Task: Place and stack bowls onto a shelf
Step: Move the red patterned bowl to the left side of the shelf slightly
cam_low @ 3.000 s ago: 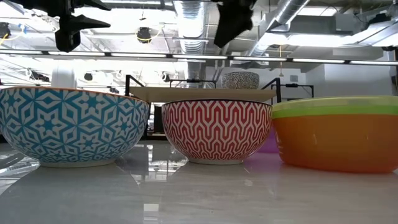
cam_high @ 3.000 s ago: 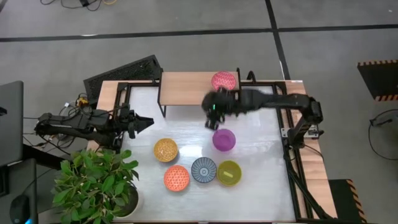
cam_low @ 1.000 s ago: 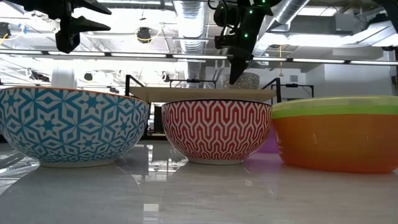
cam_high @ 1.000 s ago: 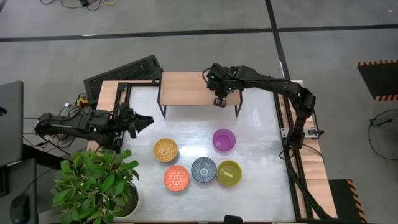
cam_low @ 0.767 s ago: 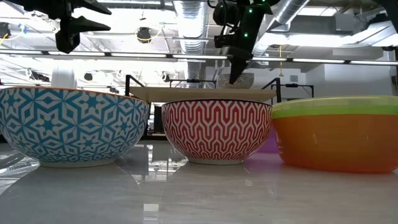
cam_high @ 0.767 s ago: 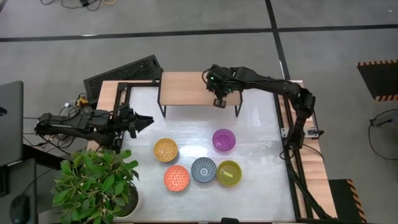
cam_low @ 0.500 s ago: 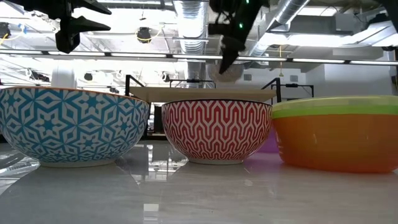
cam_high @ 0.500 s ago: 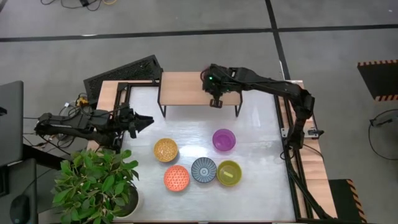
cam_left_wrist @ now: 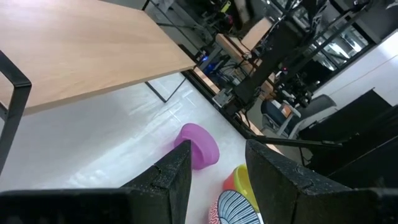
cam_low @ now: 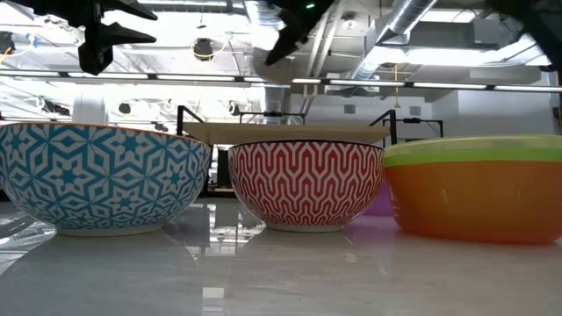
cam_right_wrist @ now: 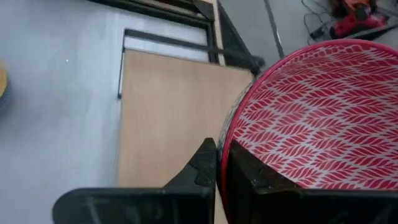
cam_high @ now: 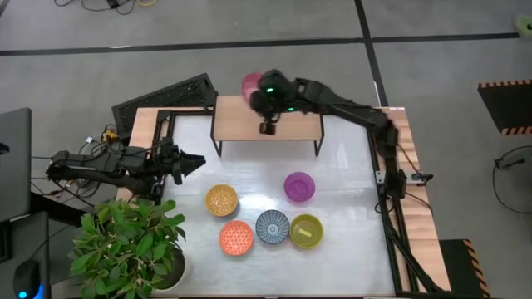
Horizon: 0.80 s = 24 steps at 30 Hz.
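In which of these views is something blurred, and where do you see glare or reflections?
High view: the pink bowl held by the right tool is smeared by motion. Low view: the same arm is a dark smear at the top, and the glossy table mirrors the bowls and ceiling lights. Left wrist view: bright glare patches lie on the white tabletop.

A leafy potted plant [cam_high: 129, 243] stands at the table's [cam_high: 349, 228] left front corner. A black perforated panel [cam_high: 162, 98] lies tilted beside the far left corner. A yellow-and-black striped mat [cam_high: 505, 104] lies on the grey floor [cam_high: 449, 75], well right of the table. Ceiling ducts [cam_low: 399, 22] run overhead behind.
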Motion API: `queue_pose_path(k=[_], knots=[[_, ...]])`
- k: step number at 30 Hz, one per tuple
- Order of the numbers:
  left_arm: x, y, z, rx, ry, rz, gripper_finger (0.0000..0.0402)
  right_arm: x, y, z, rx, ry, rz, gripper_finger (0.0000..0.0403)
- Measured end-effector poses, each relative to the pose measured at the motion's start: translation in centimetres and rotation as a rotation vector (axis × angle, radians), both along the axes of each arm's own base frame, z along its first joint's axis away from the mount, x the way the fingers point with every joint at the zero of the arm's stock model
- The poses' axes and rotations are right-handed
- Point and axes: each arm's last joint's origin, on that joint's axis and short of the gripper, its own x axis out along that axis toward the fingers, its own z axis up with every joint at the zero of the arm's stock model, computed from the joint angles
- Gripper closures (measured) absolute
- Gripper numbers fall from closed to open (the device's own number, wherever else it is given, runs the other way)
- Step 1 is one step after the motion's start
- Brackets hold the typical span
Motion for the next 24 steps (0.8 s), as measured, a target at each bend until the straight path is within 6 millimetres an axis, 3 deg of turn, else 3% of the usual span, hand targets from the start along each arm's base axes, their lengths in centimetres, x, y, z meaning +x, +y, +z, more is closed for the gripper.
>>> queue_pose_path(k=[3,11,18,24], knots=[[0.0,0.0,0.0,-0.031,-0.008,-0.002,0.0266,1.5,-0.2,-0.9,0.013,0.030,0.027,0.0366],[0.0,0.0,0.0,-0.040,-0.011,-0.003,0.0266,-0.2,-0.4,-2.4,0.124,0.191,0.042,0.0366],[0.0,0.0,0.0,-0.040,-0.009,-0.002,0.0266,0.0,-0.1,-2.2,0.165,0.156,0.110,0.0366],[0.0,0.0,0.0,-0.039,-0.009,-0.001,0.0266,1.6,-0.4,-5.2,0.180,0.229,0.132,0.0366]])
